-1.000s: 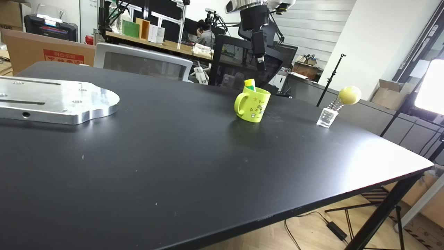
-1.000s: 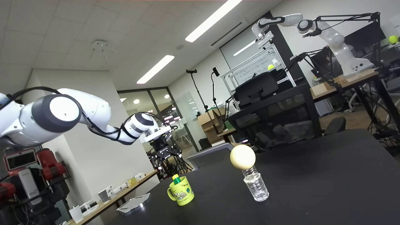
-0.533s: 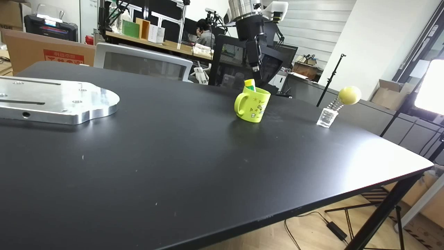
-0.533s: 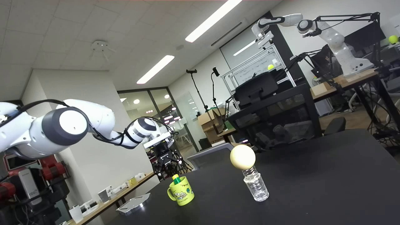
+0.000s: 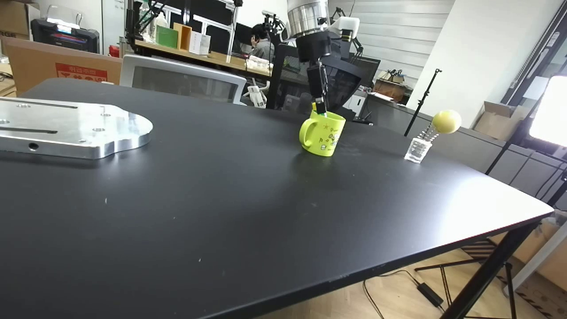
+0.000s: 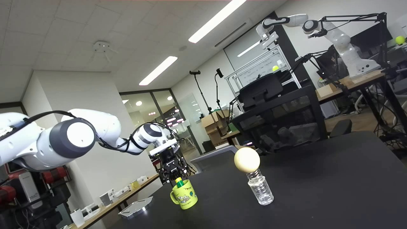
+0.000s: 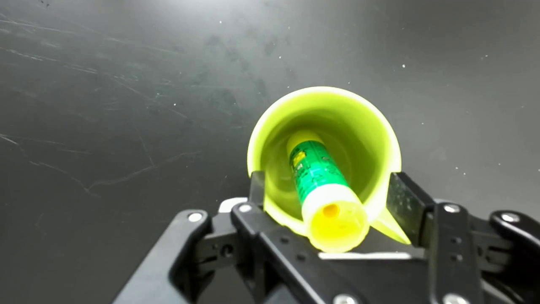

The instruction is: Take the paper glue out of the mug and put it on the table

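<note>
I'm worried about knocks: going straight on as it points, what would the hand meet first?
Probably the mug's rim: in the wrist view the hand is open, fingertips lined up with the rim, paper glue between them. Depth is unclear; they might pass outside it.

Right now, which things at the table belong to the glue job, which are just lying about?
Job:
mug
paper glue, tilted inside it
table, its destination
fingers, open

Lying about:
metal plate
clear container
yellow ball above that container
</note>
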